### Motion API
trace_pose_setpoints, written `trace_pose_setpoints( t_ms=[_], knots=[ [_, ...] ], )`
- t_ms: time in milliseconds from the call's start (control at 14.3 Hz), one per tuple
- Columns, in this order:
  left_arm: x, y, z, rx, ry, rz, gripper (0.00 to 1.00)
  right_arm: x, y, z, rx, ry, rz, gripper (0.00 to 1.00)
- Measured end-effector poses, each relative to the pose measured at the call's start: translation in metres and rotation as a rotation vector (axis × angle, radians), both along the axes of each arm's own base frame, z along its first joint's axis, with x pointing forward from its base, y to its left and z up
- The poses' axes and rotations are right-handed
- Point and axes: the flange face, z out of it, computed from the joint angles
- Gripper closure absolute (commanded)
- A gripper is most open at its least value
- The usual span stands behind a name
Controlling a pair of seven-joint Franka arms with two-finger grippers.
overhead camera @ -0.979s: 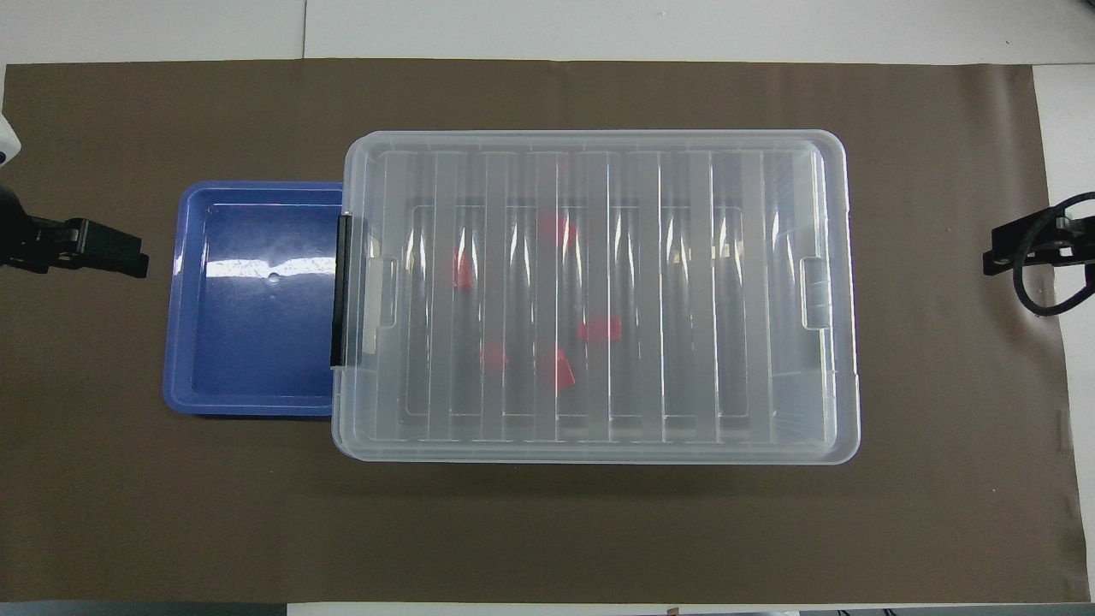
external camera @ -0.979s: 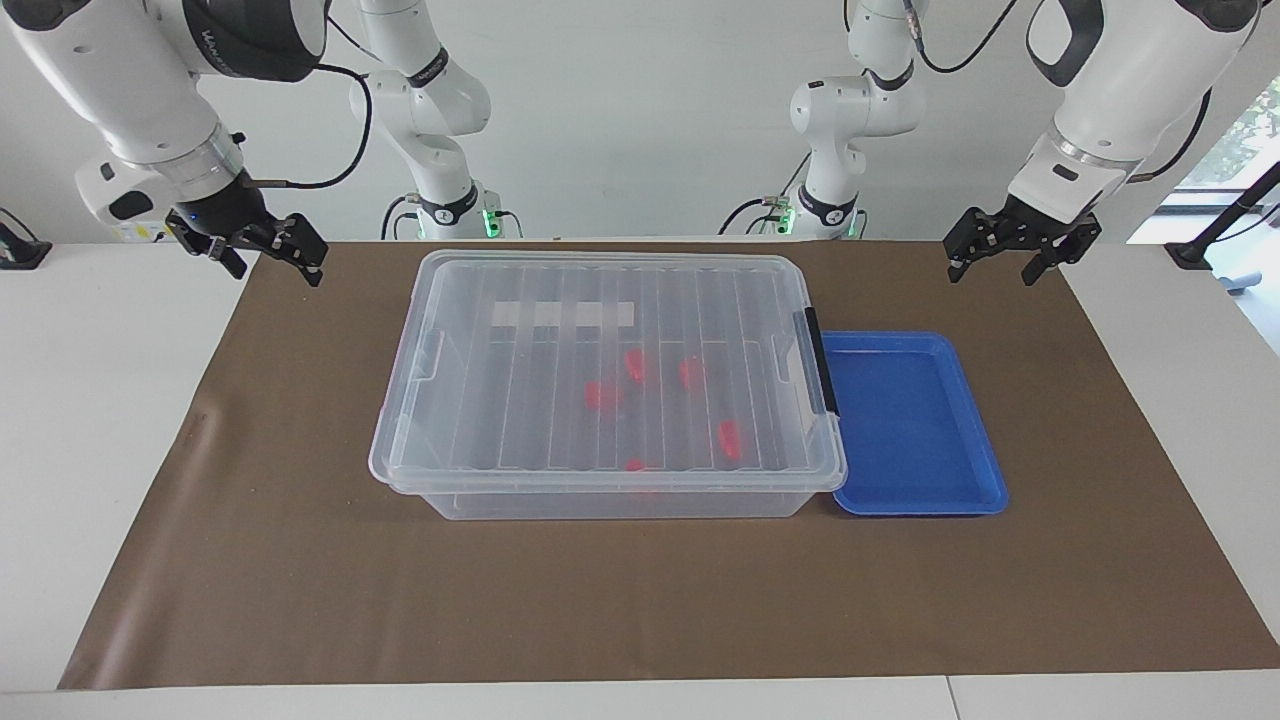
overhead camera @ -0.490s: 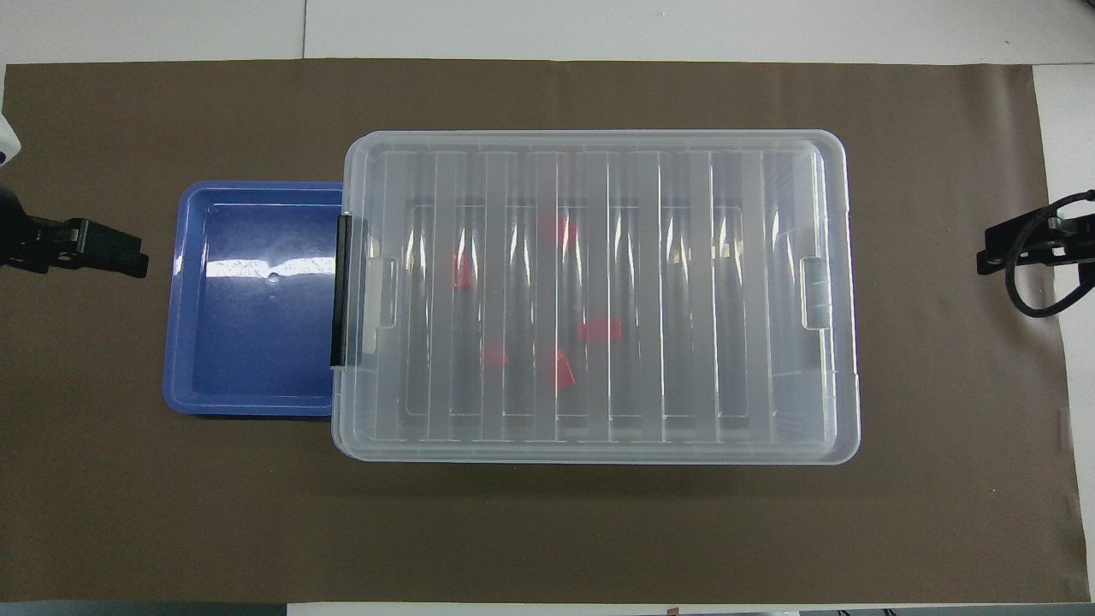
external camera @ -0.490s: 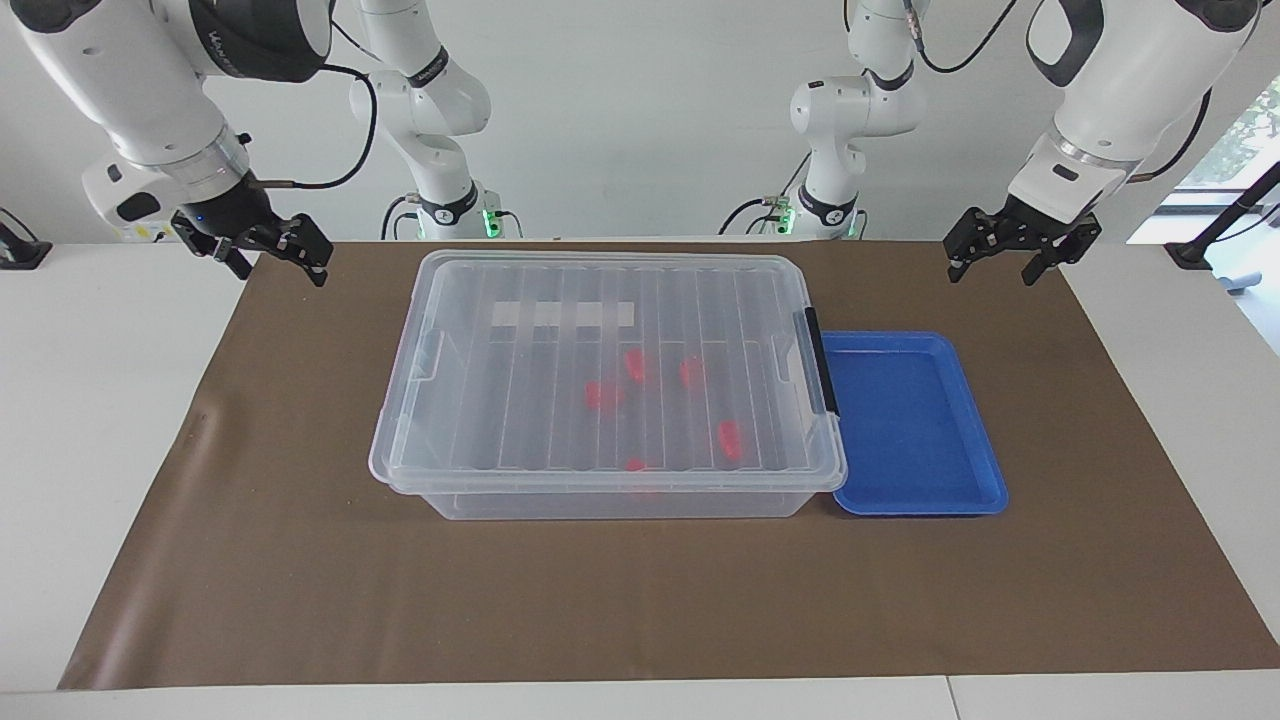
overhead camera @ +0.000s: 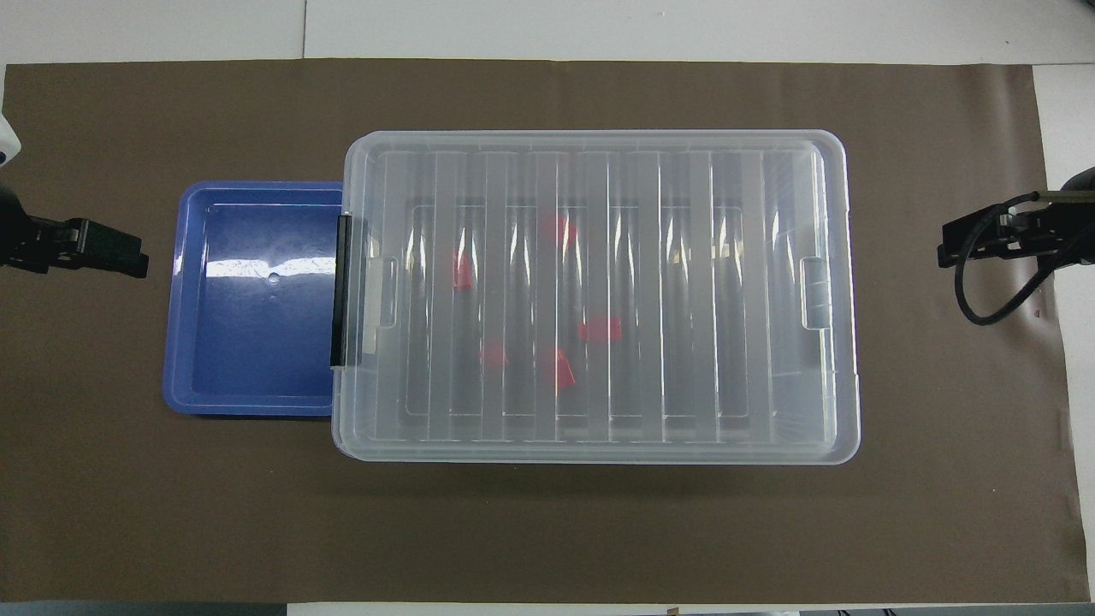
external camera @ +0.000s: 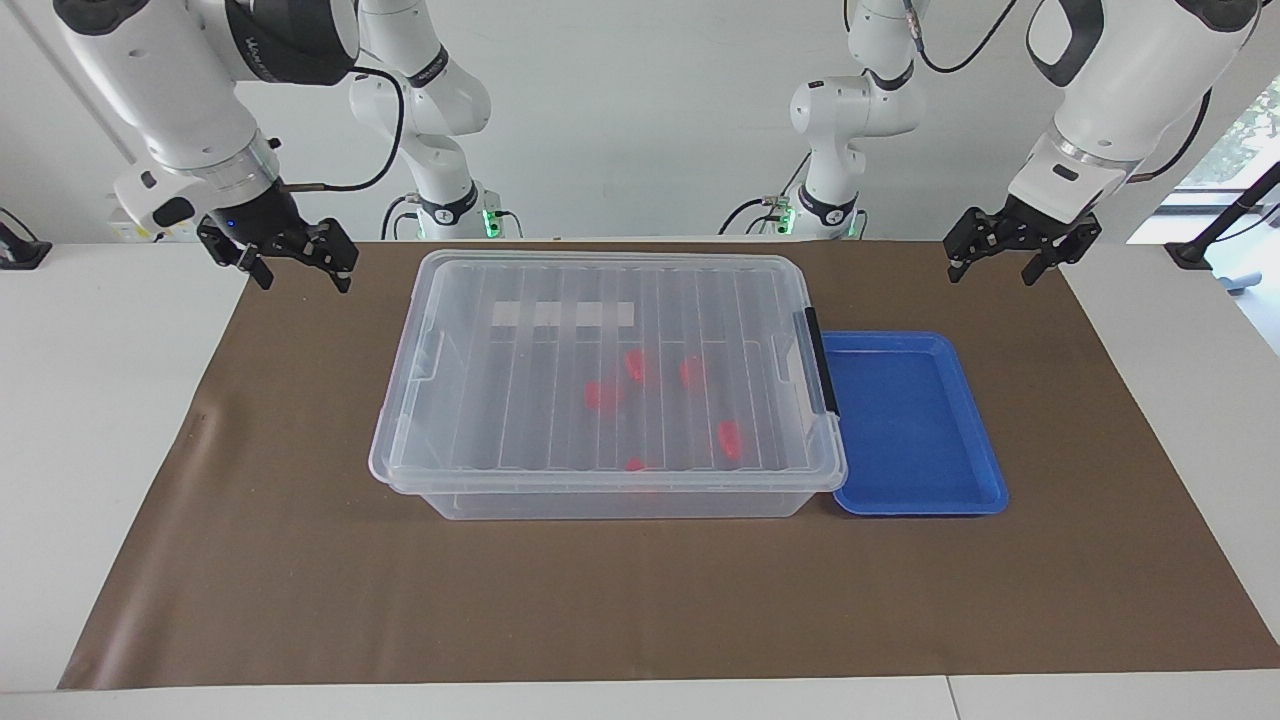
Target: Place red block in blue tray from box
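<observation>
Red blocks [external camera: 728,439] [overhead camera: 598,329], five counted, lay inside the box [external camera: 606,378] [overhead camera: 599,295] under its closed lid. Tray [external camera: 912,420] [overhead camera: 252,299] sat touching the box at 9 o'clock in the overhead view, toward the left arm's end. Left gripper [external camera: 1003,262] [overhead camera: 94,248] hung over the mat [external camera: 640,600] beside the tray, jaws spread, holding nothing. Right gripper [external camera: 303,275] [overhead camera: 962,248] hung over the mat at 3 o'clock of the box, jaws spread, holding nothing.

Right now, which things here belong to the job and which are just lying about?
Job:
- red blocks inside the box, lid on
- blue tray beside the box
- right tool, left tool, both open, holding nothing

Lying about:
- brown mat under everything
</observation>
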Motion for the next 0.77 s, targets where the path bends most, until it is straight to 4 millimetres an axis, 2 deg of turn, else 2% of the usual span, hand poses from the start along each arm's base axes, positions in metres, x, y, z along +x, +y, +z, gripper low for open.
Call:
trace_pose_setpoints(
  t_ms=[420,770],
  knots=[
    [0.0,0.0,0.0,0.0,0.0,0.0,0.0,0.009,0.044,-0.05,0.0,-0.013,-0.022,0.0],
    [0.0,0.0,0.0,0.0,0.0,0.0,0.0,0.009,0.045,-0.097,0.0,-0.001,-0.021,0.0]
  ],
)
